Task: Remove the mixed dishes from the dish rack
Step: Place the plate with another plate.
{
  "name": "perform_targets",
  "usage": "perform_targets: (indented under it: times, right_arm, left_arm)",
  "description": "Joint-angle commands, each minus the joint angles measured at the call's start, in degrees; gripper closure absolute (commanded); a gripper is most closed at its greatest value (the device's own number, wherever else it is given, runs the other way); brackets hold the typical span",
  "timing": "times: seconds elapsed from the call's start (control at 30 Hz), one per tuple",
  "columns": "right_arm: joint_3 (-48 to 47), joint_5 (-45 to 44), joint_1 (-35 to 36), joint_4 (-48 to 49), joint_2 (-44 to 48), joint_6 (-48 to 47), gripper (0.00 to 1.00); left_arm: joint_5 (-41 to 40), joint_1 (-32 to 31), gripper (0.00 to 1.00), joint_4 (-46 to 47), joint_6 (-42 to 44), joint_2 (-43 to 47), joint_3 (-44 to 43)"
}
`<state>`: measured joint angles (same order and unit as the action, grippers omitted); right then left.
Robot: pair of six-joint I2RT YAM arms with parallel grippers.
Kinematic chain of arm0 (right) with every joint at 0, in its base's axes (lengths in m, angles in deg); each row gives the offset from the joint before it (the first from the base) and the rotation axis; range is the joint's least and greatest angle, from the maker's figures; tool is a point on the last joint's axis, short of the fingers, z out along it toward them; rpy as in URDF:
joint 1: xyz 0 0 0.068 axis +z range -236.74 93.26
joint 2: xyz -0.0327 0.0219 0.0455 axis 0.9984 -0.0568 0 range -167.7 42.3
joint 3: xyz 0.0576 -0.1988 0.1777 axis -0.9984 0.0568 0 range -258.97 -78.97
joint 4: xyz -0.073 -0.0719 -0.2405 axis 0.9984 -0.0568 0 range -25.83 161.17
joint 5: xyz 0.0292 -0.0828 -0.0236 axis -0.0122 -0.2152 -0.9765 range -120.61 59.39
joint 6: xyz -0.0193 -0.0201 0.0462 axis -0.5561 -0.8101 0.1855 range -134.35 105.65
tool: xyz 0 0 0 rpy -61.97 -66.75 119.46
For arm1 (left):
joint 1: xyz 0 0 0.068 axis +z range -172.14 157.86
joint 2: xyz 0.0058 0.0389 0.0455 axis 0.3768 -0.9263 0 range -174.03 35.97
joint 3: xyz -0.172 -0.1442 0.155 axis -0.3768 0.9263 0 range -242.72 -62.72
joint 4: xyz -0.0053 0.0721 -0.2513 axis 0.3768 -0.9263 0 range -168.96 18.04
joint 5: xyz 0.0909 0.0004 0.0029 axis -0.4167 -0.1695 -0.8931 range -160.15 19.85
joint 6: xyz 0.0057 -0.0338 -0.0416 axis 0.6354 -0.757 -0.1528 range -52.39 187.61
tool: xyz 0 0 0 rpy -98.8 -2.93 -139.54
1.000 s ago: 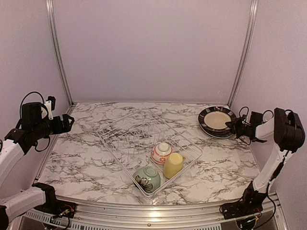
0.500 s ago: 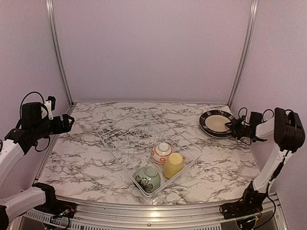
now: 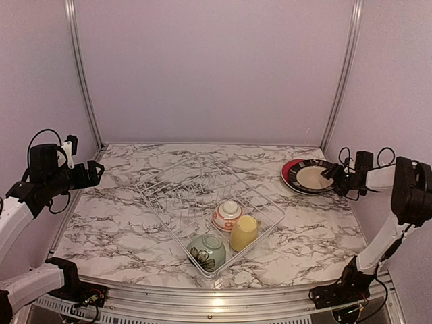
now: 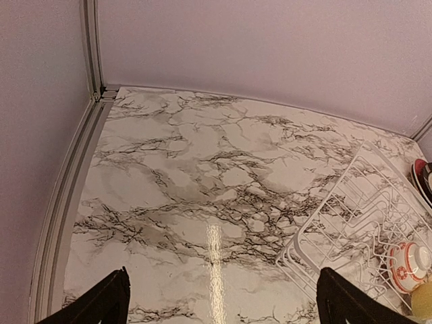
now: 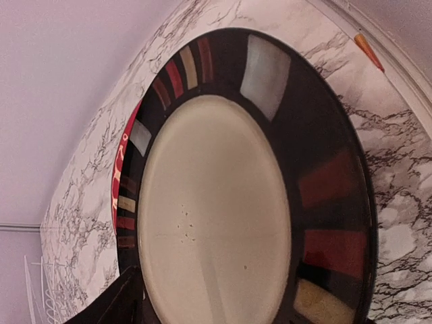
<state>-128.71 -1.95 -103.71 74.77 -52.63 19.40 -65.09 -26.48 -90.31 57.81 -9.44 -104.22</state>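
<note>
The white wire dish rack (image 3: 196, 183) lies mid-table, holding a red-patterned white bowl (image 3: 227, 214), a yellow cup (image 3: 244, 232) and a green flowered bowl (image 3: 206, 251) at its near end. At the back right a black-rimmed plate (image 3: 310, 177) lies flat on a stack, with a red plate's edge (image 3: 290, 167) peeking out beneath it. My right gripper (image 3: 339, 177) is at that plate's right rim, open and holding nothing. In the right wrist view the plate (image 5: 216, 209) fills the frame and both fingers show at the bottom edge. My left gripper (image 4: 223, 300) hovers open over bare marble at the left.
Walls and metal rails close in the table on the left, back and right. The plate stack sits close to the right rail (image 3: 337, 81). From the left wrist view the rack's corner (image 4: 351, 223) and the red-patterned bowl (image 4: 408, 260) lie to the right.
The black-rimmed plate has come down flat onto the stack. My right gripper has opened and drawn back slightly to the right. The left arm has not moved.
</note>
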Motion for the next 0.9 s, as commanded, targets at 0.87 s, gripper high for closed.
perform_targets:
  times: [0.87]
  right_arm:
    - [-10.87,-27.41,6.9,-20.22,9.48,-17.06,0.1]
  left_arm:
    - [0.5,-0.01,0.01,-0.68,0.55,0.94,-0.34]
